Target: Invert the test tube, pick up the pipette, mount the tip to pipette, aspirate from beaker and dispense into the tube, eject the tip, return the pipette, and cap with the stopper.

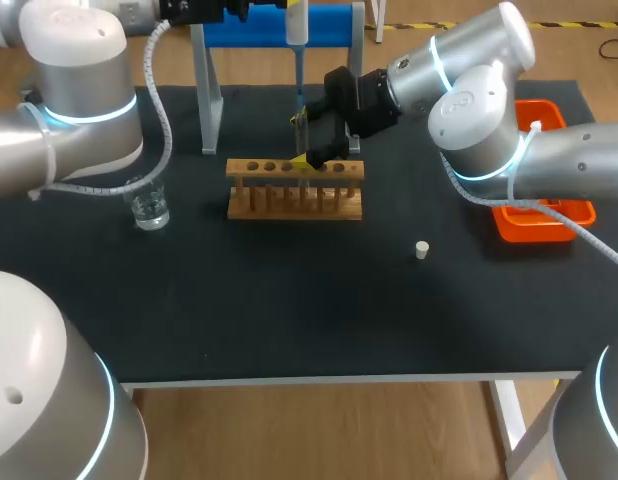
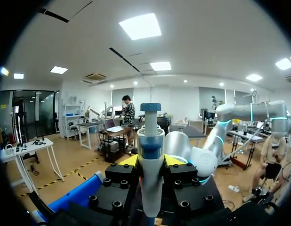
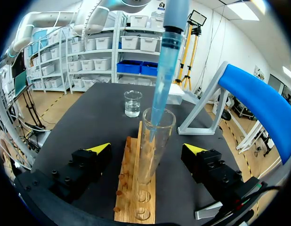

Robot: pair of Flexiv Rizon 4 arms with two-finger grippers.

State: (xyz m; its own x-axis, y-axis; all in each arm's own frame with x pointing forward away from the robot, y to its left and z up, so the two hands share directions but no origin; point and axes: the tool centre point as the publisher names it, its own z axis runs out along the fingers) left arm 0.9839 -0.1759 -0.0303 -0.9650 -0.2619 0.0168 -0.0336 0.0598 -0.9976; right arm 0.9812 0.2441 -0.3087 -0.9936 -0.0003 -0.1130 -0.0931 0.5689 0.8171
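Glass beaker (image 1: 149, 205) holds clear liquid. Clear glass test tube (image 3: 150, 162) stands upright, mouth up, in wooden rack (image 3: 136, 207). White-and-blue pipette (image 2: 150, 141), vertical, tip in tube mouth, is clamped by left end effector (image 2: 151, 162). Right end effector (image 3: 146, 148) gapes wide astride tube, not touching it.

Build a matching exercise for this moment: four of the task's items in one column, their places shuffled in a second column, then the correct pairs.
Things
1. pipette
2. beaker
3. stopper
4. test tube

Places
A. upright in the wooden rack, between the fingers of the open right end effector
B. alone on the black table, between the rack and the orange tray
C. clamped in the left end effector
D. standing on the table on the left arm's side of the rack

Pairs: 1-C, 2-D, 3-B, 4-A
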